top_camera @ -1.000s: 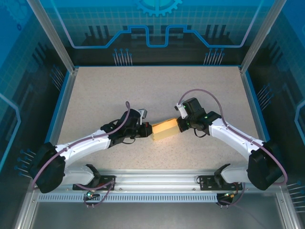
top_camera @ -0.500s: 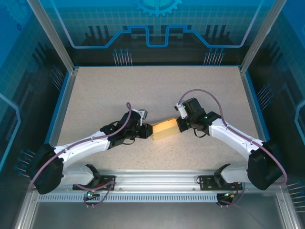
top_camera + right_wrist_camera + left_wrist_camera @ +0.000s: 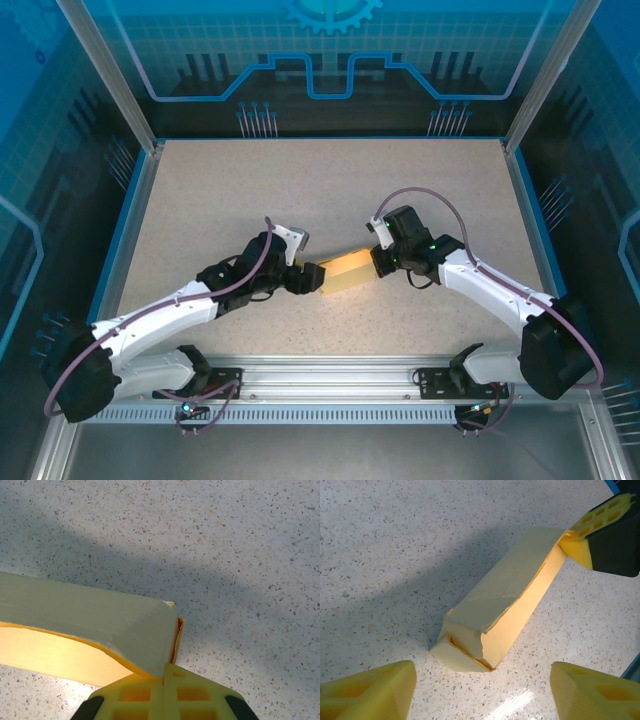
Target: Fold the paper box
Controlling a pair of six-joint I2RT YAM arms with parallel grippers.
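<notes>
paper box: pale yellow; folded long; mid-table

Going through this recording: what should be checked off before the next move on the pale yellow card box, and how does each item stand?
1. Right gripper shut on the right end of the pale yellow paper box: ok.
2. Left gripper open, fingers apart from the box: ok.
3. End flap facing the left gripper tucked flat: not ok, it bulges with a gap.
4. Long side seam closed: not ok, it gapes.
5. Box's right end resting on the speckled table: cannot tell.
</notes>
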